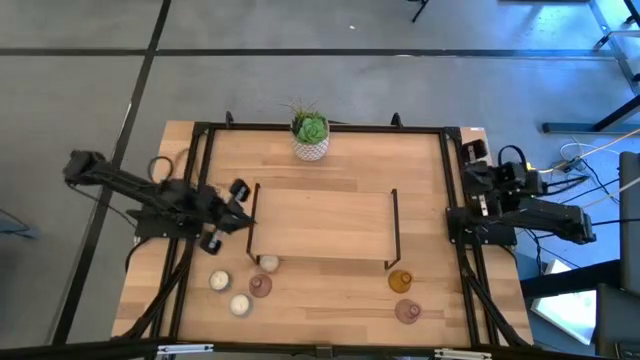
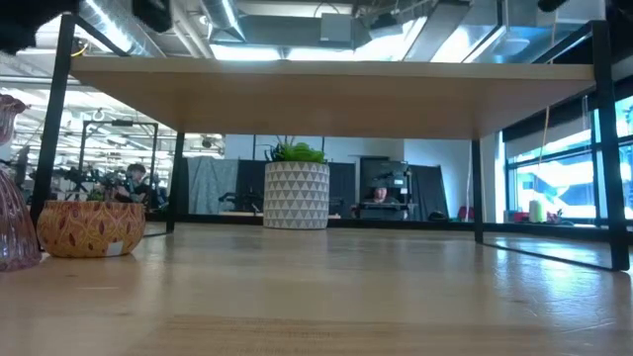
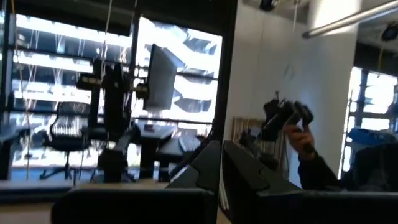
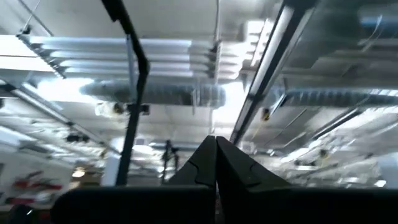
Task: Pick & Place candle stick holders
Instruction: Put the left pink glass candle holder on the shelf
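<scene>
The candle stick holders stand on the table near its front edge. On the left are three low cream ones [image 1: 219,281], [image 1: 239,305], [image 1: 268,263] and a pink one [image 1: 260,286]. On the right are an amber one [image 1: 400,281] and a second pink one [image 1: 407,312]. The low view shows a pink holder [image 2: 10,198] beside a low patterned one [image 2: 91,227]. My left gripper [image 1: 245,212] [image 3: 219,163] is shut and raised by the shelf's left end, holding nothing. My right gripper [image 1: 478,195] [image 4: 216,155] is shut at the table's right edge, tipped up toward the ceiling.
A raised wooden shelf [image 1: 322,224] on thin black legs stands mid-table; its board [image 2: 336,94] spans the low view. A white patterned pot with a green plant [image 1: 310,135] [image 2: 296,193] sits at the far centre. A black frame [image 1: 205,180] runs along the table's sides.
</scene>
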Controlling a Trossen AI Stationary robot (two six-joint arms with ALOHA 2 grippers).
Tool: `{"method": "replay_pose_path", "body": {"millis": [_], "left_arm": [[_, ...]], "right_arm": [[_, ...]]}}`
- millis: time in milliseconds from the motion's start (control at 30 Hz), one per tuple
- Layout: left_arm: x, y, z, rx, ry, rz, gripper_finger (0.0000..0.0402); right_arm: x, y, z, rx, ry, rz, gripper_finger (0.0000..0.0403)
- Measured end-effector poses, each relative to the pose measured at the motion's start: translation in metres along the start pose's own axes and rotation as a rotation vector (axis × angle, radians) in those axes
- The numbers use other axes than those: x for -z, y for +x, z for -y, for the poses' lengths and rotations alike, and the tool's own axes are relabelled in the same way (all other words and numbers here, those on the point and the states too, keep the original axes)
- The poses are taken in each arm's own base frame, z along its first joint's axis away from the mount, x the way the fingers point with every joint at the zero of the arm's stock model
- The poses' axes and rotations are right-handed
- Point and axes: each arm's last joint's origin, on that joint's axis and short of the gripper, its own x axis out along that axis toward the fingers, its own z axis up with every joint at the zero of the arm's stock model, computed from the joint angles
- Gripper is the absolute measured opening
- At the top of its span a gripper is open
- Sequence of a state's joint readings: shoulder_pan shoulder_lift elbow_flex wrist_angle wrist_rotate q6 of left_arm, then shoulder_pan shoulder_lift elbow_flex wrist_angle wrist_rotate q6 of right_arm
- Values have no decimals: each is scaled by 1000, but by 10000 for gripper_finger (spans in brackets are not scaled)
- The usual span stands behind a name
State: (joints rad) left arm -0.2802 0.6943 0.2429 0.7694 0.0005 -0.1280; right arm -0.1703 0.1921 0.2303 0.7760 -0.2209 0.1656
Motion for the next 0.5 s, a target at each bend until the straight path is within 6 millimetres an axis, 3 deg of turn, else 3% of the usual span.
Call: {"method": "replay_pose_path", "body": {"millis": [167,300,400,500], "left_arm": [[-8,47,21,-10,12,-226,13],[-20,83,42,-150,217,-487,13],[-30,110,54,-263,385,-538,13],[-35,128,62,-318,401,-582,13]], "right_arm": [[16,22,7,-5,97,-132,6],[26,39,12,-5,92,-206,6],[31,51,15,-3,66,-237,6],[41,57,19,8,97,-287,6]]}}
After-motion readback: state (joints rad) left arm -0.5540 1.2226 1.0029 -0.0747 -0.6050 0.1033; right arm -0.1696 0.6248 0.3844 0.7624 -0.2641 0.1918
